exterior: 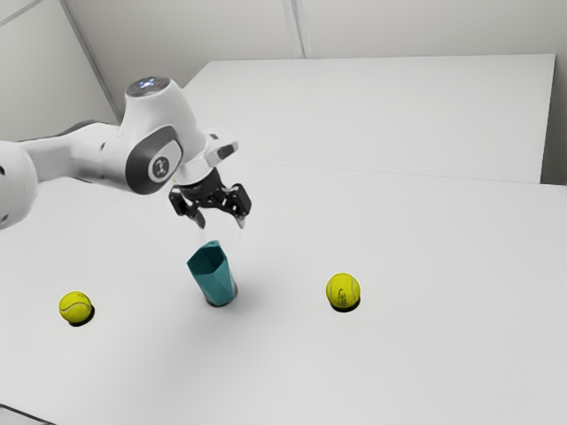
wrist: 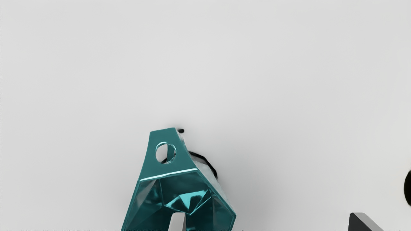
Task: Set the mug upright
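The teal faceted mug [exterior: 215, 282] stands on the table a little tilted, its open mouth facing up, below my gripper [exterior: 221, 223]. Above it, the gripper is open, its two fingers wide apart and holding nothing. In the wrist view the mug [wrist: 173, 160] shows its mouth and a tab with a round hole. One fingertip of the gripper [wrist: 273, 222] overlaps the mug's opening in that view, while the other is off to the side over bare table. Whether that fingertip is inside the mouth or above it, I cannot tell from the wrist view.
On the white table [exterior: 425, 239], one yellow tennis ball [exterior: 343, 291] lies toward the exterior view's right of the mug. Another tennis ball [exterior: 75, 307] rests toward the exterior view's left. A dark round edge [wrist: 407, 187] shows at the wrist view's border.
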